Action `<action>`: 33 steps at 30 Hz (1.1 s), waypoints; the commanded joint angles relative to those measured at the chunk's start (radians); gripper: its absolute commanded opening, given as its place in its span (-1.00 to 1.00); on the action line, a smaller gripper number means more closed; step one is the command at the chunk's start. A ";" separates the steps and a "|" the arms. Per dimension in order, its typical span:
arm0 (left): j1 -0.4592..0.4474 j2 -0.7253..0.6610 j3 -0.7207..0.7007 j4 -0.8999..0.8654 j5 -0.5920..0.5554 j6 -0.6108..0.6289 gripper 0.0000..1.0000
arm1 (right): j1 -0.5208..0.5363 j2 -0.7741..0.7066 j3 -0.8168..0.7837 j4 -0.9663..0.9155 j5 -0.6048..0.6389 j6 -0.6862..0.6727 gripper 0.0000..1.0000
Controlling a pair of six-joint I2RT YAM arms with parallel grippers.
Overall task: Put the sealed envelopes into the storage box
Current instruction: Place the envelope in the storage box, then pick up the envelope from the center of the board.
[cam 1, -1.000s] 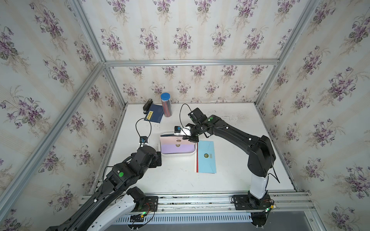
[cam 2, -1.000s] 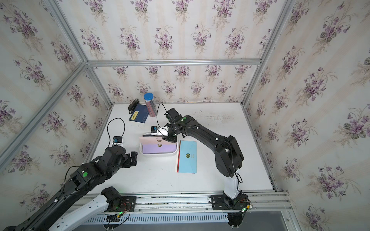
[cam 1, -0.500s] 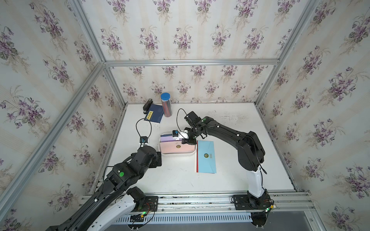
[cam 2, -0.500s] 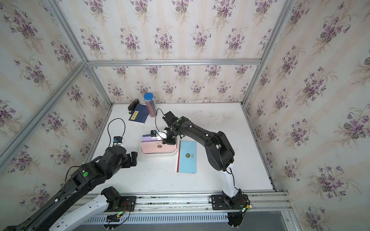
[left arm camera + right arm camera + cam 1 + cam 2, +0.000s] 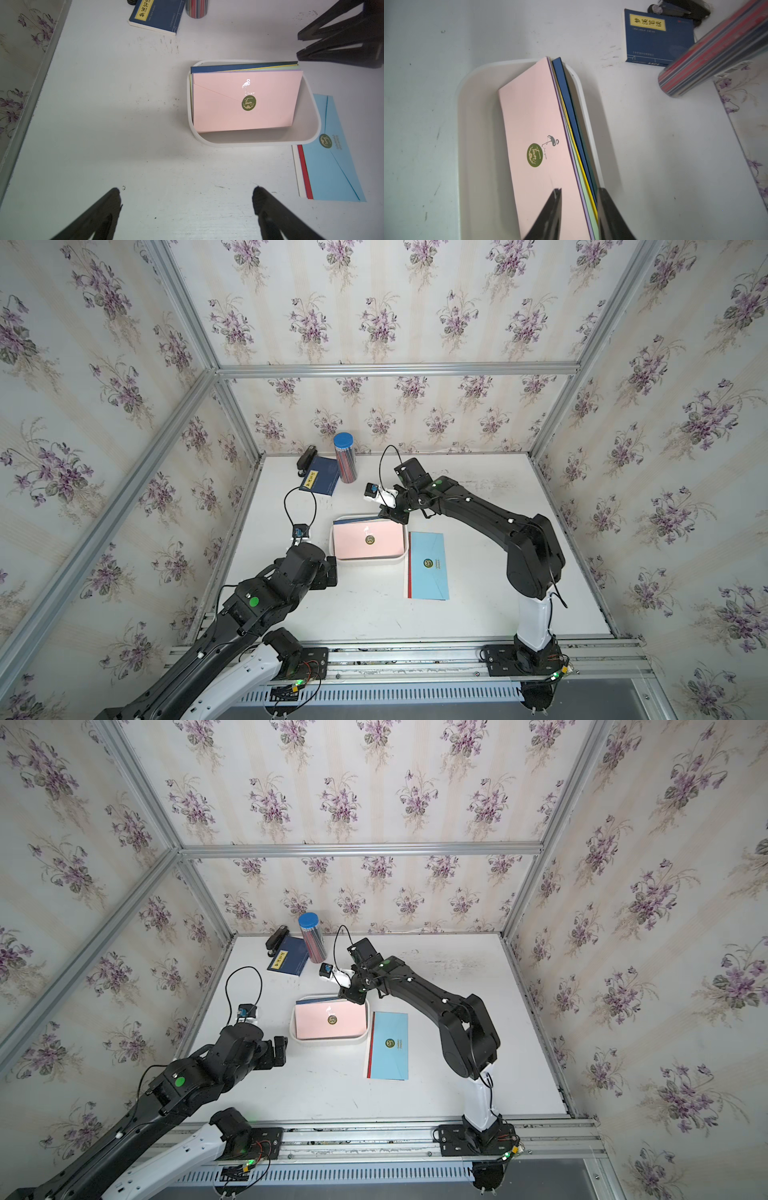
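Right wrist view: right hand [image 5: 579, 190] parted, grasping nothing, astride the upper edge of the envelopes [image 5: 529, 116] leaning in the box [image 5: 471, 135]. Left wrist view: left hand [image 5: 187, 191] spread wide over the counter [image 5: 145, 104], well apart from the box. Blue envelope [image 5: 332, 162] flat just beside the box.

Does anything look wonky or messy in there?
Yes. The envelope stack sits crooked in the storage box: it is fanned out and seems to lean on the far wall instead of lying flat. A blue-topped pile lies outside on the table.
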 commanded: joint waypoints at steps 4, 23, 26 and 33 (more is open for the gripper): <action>0.000 0.074 0.039 0.035 0.234 0.104 0.88 | -0.128 -0.304 -0.417 0.536 -0.061 0.591 -0.28; -0.326 0.671 0.196 0.382 0.386 0.137 -0.88 | -0.239 -0.929 -1.344 0.693 0.173 1.173 -0.18; -0.368 0.831 0.290 0.365 0.345 0.132 -1.00 | -0.239 -0.944 -1.379 0.683 0.160 1.219 -0.18; -0.405 1.071 0.420 0.359 0.306 0.101 -1.00 | -0.239 -0.933 -1.409 0.674 0.125 1.257 -0.17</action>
